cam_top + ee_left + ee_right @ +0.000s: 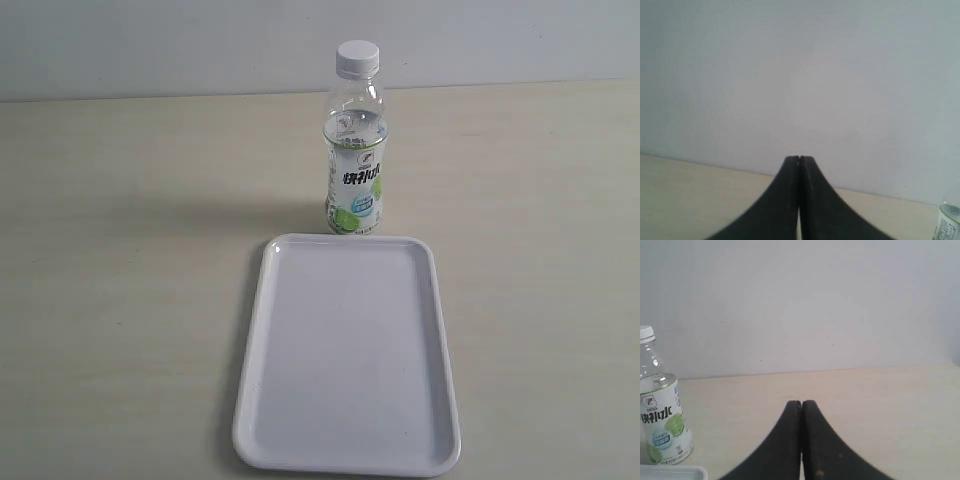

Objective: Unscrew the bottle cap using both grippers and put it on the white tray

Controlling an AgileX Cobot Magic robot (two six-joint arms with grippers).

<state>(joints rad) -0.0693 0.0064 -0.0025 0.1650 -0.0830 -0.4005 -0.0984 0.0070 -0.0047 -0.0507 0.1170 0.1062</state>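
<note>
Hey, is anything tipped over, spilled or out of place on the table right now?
Nothing stands out. The bottle stands upright, bottle cap on, just behind the white tray, which lies flat. No spill shows on the table.

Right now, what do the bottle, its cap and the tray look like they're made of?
The bottle: probably clear plastic, see-through with glints. The bottle cap: opaque white plastic, it seems, faintly ribbed. The white tray: glossy white plastic or melamine, unclear which; soft sheen.
</note>
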